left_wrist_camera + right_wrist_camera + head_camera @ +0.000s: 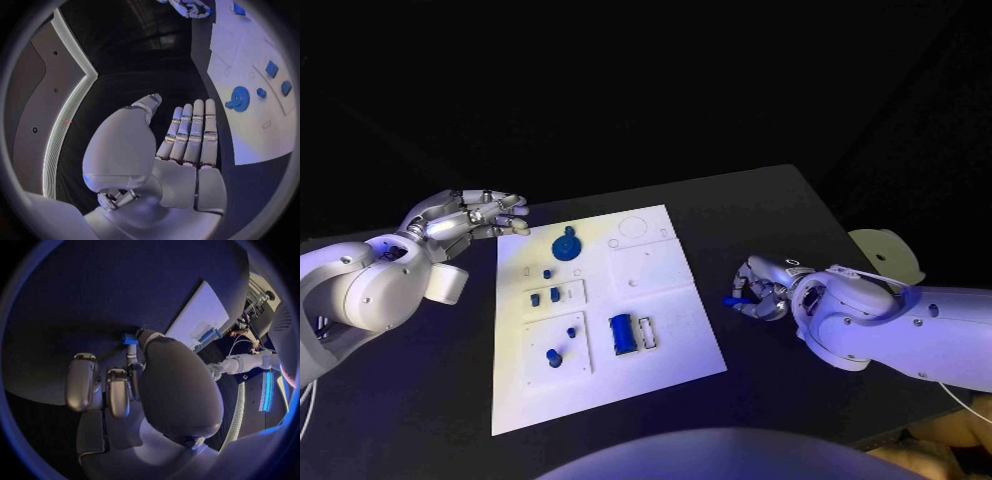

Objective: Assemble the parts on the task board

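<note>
**Right hand pinches a blue part beside the board**

The task board (pixel 646 300) is a flat white plate on the black table (pixel 762 215). On it lie small blue parts: a round disc (pixel 567 245) and a rectangular block (pixel 622 334). The right hand (pixel 759 288) is just off the board's right edge, fingers pinching a small blue piece (pixel 731 302). The left hand (pixel 463 218) is beside the board's far left corner, fingers straight and together, holding nothing.

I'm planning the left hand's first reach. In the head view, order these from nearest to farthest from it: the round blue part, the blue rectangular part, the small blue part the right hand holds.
1. Round blue part: on the board's far left area, just beside the left hand.
2. Blue rectangular part: lower on the board, toward the robot.
3. Small blue part: off the board, in the right hand.
</note>
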Action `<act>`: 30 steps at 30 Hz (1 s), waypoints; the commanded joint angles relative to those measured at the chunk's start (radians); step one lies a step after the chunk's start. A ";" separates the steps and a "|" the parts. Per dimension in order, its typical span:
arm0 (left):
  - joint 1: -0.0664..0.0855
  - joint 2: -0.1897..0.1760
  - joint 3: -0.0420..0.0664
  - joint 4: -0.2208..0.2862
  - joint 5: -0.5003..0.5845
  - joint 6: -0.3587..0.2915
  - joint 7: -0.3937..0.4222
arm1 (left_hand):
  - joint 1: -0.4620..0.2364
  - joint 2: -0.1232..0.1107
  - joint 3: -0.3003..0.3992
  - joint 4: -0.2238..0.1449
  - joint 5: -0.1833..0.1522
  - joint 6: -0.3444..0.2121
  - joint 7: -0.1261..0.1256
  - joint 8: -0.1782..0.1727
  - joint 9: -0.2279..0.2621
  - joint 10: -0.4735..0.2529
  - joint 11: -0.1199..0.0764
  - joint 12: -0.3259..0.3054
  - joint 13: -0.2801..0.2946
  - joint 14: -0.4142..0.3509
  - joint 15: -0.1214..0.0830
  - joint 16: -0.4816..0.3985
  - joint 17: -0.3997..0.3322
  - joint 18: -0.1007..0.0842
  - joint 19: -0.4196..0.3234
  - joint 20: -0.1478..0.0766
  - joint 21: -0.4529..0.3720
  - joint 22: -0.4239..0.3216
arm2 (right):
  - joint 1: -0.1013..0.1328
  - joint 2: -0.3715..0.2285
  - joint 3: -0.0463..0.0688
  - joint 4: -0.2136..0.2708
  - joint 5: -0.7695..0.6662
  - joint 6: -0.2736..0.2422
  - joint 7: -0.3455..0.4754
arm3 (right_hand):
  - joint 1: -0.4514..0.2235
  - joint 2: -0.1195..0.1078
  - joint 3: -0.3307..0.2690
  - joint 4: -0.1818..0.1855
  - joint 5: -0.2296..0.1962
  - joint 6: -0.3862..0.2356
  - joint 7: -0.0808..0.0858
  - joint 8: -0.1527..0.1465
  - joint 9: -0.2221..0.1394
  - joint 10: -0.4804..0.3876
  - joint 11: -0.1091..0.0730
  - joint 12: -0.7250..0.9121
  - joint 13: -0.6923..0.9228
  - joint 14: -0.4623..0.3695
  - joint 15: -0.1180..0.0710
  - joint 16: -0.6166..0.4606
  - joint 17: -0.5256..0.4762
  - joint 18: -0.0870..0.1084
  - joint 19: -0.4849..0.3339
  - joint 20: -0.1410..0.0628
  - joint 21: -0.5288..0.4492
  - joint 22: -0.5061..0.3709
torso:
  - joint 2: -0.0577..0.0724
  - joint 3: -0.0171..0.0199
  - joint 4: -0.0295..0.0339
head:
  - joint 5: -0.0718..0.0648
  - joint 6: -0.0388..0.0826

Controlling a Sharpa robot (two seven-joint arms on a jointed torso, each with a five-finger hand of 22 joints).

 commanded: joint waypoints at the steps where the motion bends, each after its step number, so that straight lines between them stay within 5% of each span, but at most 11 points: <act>1: 0.000 0.000 0.001 0.003 0.000 0.012 -0.002 | 0.000 0.001 -0.007 0.000 0.004 -0.005 0.015 0.006 0.001 -0.003 -0.001 0.006 0.000 -0.007 -0.001 0.006 0.001 0.005 0.007 0.004 -0.005 -0.001 | -0.008 -0.011 -0.007 0.009 0.018 0.004 -0.030 | -0.062 -0.001 0.174 -0.156 0.010 -0.006 -0.003 0.014 0.019 0.017 0.006 0.007 0.116 0.102 0.002 0.004 0.243 0.000 0.021 0.004 0.007 0.182 | -0.001 0.0000 -0.0001 | 0.001 0.000; 17: 0.001 0.007 0.001 0.001 -0.005 0.016 -0.009 | 0.001 0.001 -0.008 0.000 0.004 -0.006 0.015 0.006 0.001 -0.005 -0.001 0.006 0.000 -0.008 -0.001 0.006 0.001 0.005 0.007 0.004 -0.006 -0.002 | 0.070 -0.029 -0.006 0.129 0.159 -0.052 -0.031 | -0.169 -0.009 0.227 -0.190 0.020 -0.008 -0.010 0.020 0.036 0.024 0.001 0.017 0.125 0.104 -0.002 0.008 0.254 -0.002 0.025 0.001 0.021 0.185 | -0.002 -0.0017 0.0001 | 0.014 0.006; 24: 0.001 0.007 0.001 0.002 -0.006 0.018 -0.009 | 0.001 0.001 -0.008 0.000 0.004 -0.006 0.015 0.006 0.001 -0.005 -0.001 0.006 0.000 -0.008 -0.001 0.006 0.001 0.005 0.007 0.004 -0.006 -0.002 | 0.065 0.042 -0.006 0.125 0.237 -0.057 -0.029 | -0.237 -0.021 0.227 -0.178 0.007 0.000 -0.014 0.012 0.031 0.029 -0.002 0.025 0.133 0.105 -0.004 0.011 0.260 -0.003 0.027 -0.001 0.027 0.186 | -0.001 -0.0001 -0.0007 | 0.043 -0.001; 30: 0.001 0.006 0.001 0.004 -0.006 0.020 -0.008 | 0.001 0.001 -0.008 0.000 0.004 -0.006 0.015 0.006 0.001 -0.005 -0.001 0.006 0.000 -0.008 -0.001 0.006 0.001 0.005 0.007 0.004 -0.006 -0.002 | 0.036 0.128 -0.006 0.101 0.303 -0.069 -0.025 | -0.266 -0.024 0.222 -0.172 0.004 0.010 -0.016 0.009 0.028 0.032 -0.004 0.031 0.137 0.106 -0.006 0.011 0.262 -0.003 0.027 -0.003 0.027 0.186 | -0.001 -0.0005 -0.0010 | 0.068 -0.006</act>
